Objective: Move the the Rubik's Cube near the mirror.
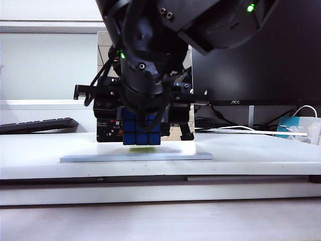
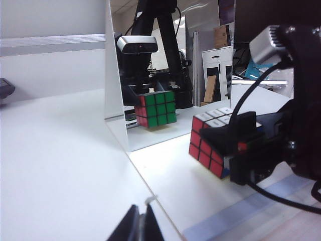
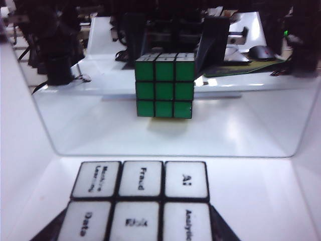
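Note:
The Rubik's Cube (image 1: 142, 131) shows its blue face in the exterior view, just over the mirror's pale base plate (image 1: 100, 157). My right gripper (image 1: 142, 125) comes down from above, around the cube, with a black finger against each side. In the right wrist view the cube's white lettered face (image 3: 140, 201) lies between the fingertips (image 3: 50, 232). The mirror (image 3: 241, 115) stands close behind and reflects the cube's green face. The left wrist view has the cube (image 2: 205, 145) slightly tilted in front of the mirror (image 2: 165, 60). My left gripper (image 2: 142, 221) is shut and empty, off to the side.
A black AOC monitor (image 1: 251, 65) stands behind the mirror on the right. A keyboard (image 1: 37, 125) lies at the back left. Cables and a light blue box (image 1: 296, 128) sit at the back right. The white table (image 1: 40, 155) spreads around the base plate.

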`<state>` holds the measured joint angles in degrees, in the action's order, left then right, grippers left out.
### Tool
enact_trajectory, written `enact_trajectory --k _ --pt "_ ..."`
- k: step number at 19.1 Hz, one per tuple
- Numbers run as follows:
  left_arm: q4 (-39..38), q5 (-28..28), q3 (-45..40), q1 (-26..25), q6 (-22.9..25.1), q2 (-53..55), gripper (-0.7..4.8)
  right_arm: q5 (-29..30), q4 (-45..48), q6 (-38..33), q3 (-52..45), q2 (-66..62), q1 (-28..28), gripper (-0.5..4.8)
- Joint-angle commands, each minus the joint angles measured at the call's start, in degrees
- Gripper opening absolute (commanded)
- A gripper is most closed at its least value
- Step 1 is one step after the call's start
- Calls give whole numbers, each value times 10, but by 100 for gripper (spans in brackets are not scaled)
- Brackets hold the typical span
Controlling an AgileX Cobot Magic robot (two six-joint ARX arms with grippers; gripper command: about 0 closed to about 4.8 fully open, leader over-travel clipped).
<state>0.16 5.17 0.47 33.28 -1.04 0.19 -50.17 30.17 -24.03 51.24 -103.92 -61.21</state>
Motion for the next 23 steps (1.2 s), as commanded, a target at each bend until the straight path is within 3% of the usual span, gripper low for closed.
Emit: enact_trajectory --k 1,6,9,10,11,12,13,16,19,21,23 --pt "5 0 1 0 2 0 22 -11 18 0 5 3 -1 394" --pt "5 0 1 -1 2 0 22 -4 36 31 5 20 -13 405" --pt "5 -1 1 -6 2 0 22 -61 39 114 5 81 -19 404" --pt "5 -2 1 -18 2 0 22 -102 40 150 5 113 -22 378" --pt "5 -8 1 -40 2 0 22 -113 41 180 5 141 -23 302" --pt "5 -17 1 -82 2 0 22 -96 6 281 5 202 -30 67" --pt "5 -17 1 -116 2 0 22 -99 -17 338 5 249 -33 5" --pt "5 -12 1 -170 2 0 22 -86 -94 378 4 369 -34 -1" --pt "5 -14 1 -203 2 0 22 -22 -214 378 3 507 -1 -1" --pt "5 -15 1 -232 2 0 22 40 -292 377 -2 585 47 -1" --pt "5 -14 1 -276 2 0 22 151 -340 356 -33 680 122 -1"
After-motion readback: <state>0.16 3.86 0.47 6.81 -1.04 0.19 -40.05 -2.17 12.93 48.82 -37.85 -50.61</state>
